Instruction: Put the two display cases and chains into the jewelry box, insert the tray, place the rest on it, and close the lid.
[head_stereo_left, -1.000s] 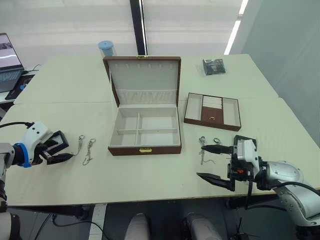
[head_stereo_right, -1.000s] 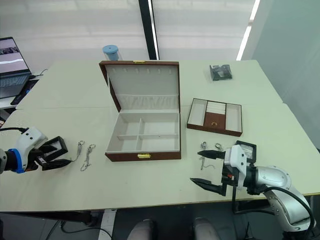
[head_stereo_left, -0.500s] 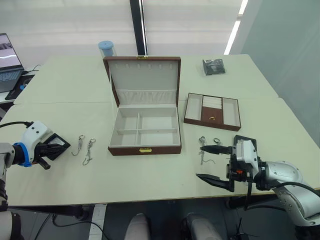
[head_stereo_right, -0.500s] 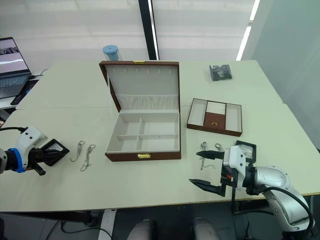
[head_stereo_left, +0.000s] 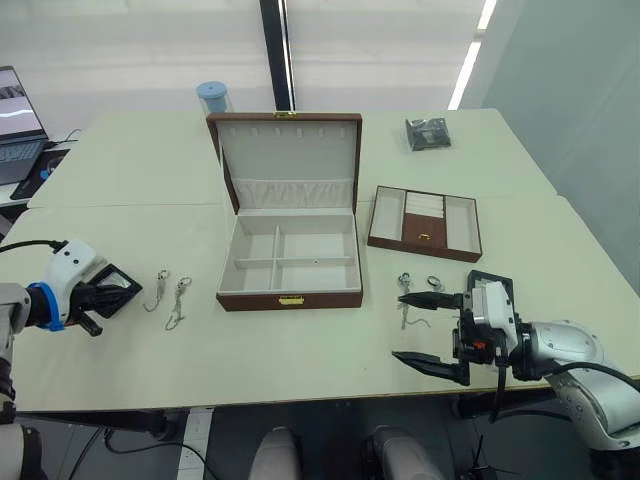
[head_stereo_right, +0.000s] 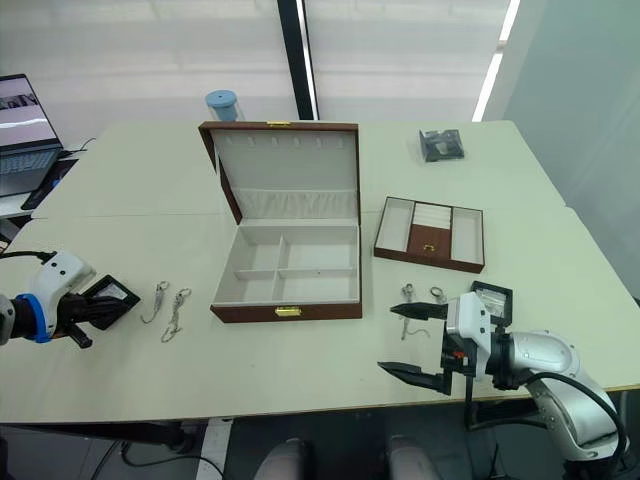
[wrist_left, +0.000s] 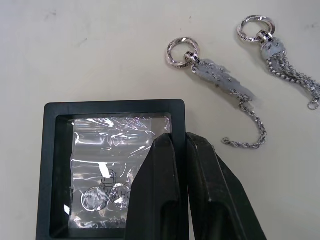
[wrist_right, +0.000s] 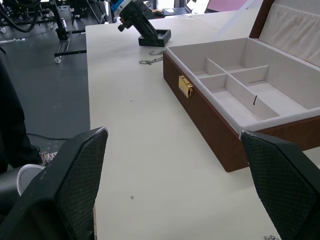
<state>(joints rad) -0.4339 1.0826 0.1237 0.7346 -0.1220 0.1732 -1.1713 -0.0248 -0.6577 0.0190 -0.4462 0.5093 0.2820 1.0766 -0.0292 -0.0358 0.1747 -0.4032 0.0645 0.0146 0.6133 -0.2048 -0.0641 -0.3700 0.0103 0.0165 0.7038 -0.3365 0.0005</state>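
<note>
My left gripper is shut on the right frame edge of a black-framed display case, which lies flat on the table at the far left. Two silver chains lie just right of it. The jewelry box stands open mid-table with its cream compartments bare and the lid upright behind. The tray sits to the right of the box. My right gripper is open near the front edge. Two more chains lie by its upper finger, and the second display case is partly hidden behind its wrist.
A dark shiny packet lies at the back right. A blue-lidded cup stands behind the lid. A laptop sits at the far left edge. Bare table runs along the front between my two arms.
My left gripper, open around the display case a second ago, has shut on its frame. The right gripper has stayed open and almost still.
</note>
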